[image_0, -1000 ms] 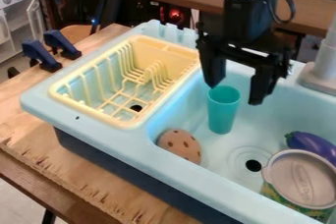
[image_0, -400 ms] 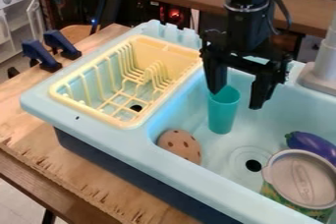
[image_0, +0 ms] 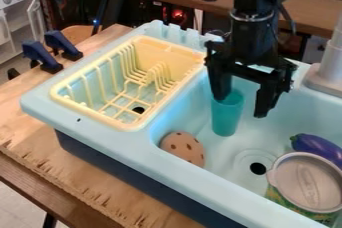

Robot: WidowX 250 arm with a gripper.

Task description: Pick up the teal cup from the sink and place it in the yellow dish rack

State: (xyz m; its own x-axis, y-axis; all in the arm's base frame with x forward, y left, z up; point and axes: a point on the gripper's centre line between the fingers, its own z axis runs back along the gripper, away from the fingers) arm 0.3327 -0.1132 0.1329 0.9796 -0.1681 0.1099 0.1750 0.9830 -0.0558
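Camera view: jaws spread wide, one tip overlapping the rim of the upright teal cup (image_0: 228,118) in the sink (image_0: 190,179).

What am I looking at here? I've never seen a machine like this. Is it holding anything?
The black machine is a robot arm, seen by a fixed camera looking down at a slant. Its gripper, a two-fingered "hand", hangs open over a pale blue toy sink. One finger overlaps the teal cup in view; I can't tell whether they touch, but nothing looks gripped. The sink also holds a spotted brown disc, a purple toy eggplant and a round grey pan or lid. Left of the basin is a yellow dish rack.
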